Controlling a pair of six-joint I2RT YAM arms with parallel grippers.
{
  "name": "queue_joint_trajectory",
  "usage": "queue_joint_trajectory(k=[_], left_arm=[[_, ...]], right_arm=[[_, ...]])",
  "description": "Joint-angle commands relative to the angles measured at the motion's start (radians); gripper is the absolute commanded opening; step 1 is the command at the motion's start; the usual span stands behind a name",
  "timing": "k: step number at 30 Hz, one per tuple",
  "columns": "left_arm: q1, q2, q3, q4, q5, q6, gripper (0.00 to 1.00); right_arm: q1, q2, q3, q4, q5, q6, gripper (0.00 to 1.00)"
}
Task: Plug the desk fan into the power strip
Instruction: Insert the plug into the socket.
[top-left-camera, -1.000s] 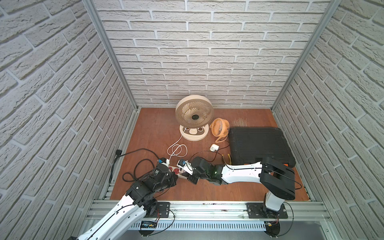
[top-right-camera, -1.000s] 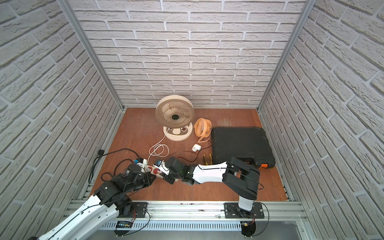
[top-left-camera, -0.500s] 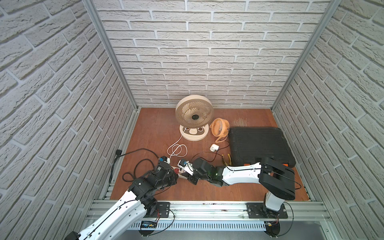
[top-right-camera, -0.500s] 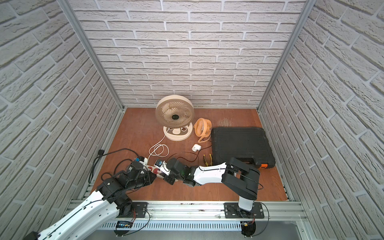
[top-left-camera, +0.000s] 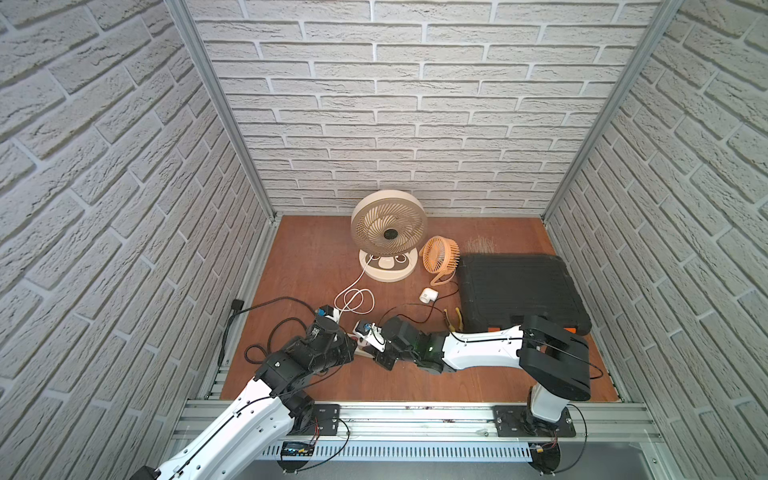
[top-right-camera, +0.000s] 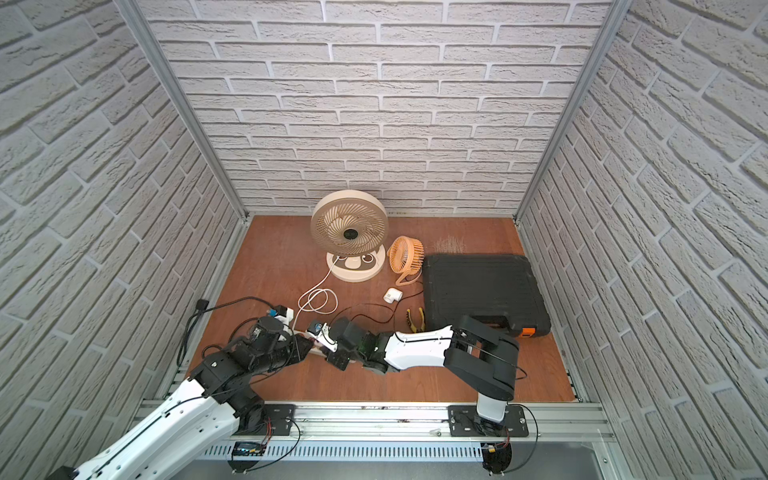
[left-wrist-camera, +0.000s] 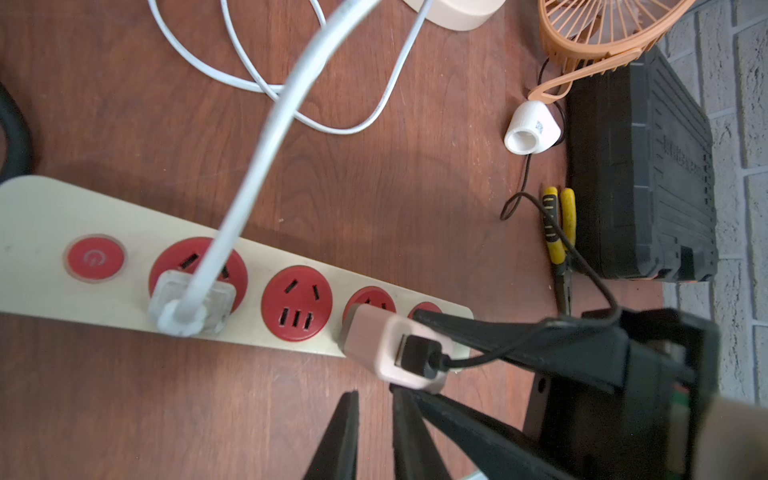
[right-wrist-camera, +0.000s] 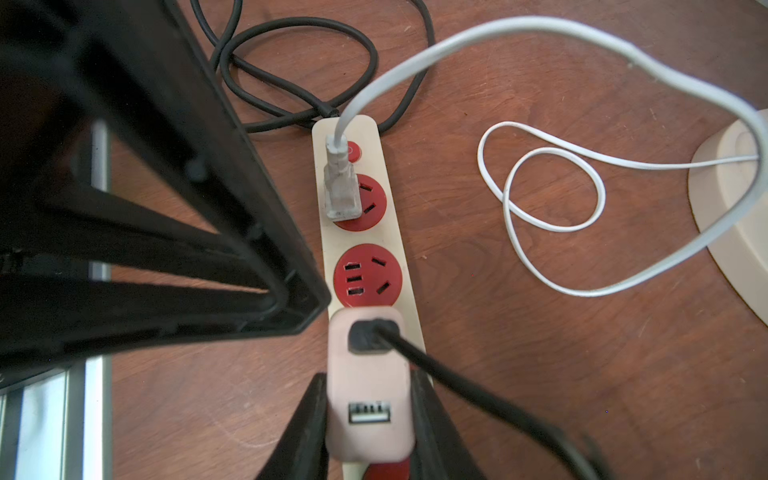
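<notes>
At about 7 o'clock on the desk (top-left-camera: 316, 257), near its front edge and between the two arms, the power strip (right-wrist-camera: 363, 131) lies flat with its button end toward 10 o'clock. A white plug (left-wrist-camera: 191, 303) stands in the socket next to the button, and its white cable (left-wrist-camera: 266, 137) arches back toward the cream fan (top-left-camera: 388, 232) at 12 o'clock. The right hand (right-wrist-camera: 369, 386) pinches a pink adapter (left-wrist-camera: 374, 345) by its sides over the third socket. The left hand (left-wrist-camera: 376, 415) hovers just beside the adapter, fingers slightly spread with nothing between them, and it does not touch the strip.

Nothing pins the strip down. A push on the adapter that is off-line could skate the strip across the wood. A pull could lift the strip with the adapter.

The adapter looks tilted in the left wrist view. If it goes down crooked, the prongs could jam on the socket face.

The left hand's fingers sit very near the right hand's lower finger, so a small drift could knock the two together.

The black cord (right-wrist-camera: 453, 374) leaving the adapter passes close by the right hand and could snag on it. If it pulls tight, it may drag the light orange fan (top-left-camera: 440, 259).

Hard to tell:
- The adapter covers its own prongs, so I cannot tell whether they are in the slots.
- The black cord cannot be followed all the way to the orange fan.
- In both top views the arms cover most of the strip.
- The fourth socket shows only as a red sliver.
</notes>
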Motion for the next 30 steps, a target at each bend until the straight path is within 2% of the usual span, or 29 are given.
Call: queue_joint_trajectory(k=[1,5,9,16,28,30], left_arm=[[0.011,0.008,0.011,0.03,0.001,0.023,0.2],[0.029,0.017,0.01,0.031,0.009,0.036,0.2],[0.05,0.008,0.031,0.014,0.018,0.054,0.2],[0.056,0.024,0.035,0.028,0.035,0.057,0.21],[0.059,0.035,0.031,0.046,0.047,0.058,0.21],[0.059,0.039,0.034,0.05,0.049,0.058,0.21]], right_arm=[[0.009,0.122,-0.103,-0.22,-0.029,0.052,0.03],[0.009,0.102,-0.145,-0.185,-0.03,0.082,0.03],[0.009,0.012,-0.112,-0.261,0.014,0.079,0.03],[0.004,-0.003,0.021,-0.368,0.036,0.045,0.13],[0.004,-0.033,0.056,-0.383,0.021,0.038,0.33],[0.004,-0.039,0.061,-0.385,0.021,0.039,0.34]])
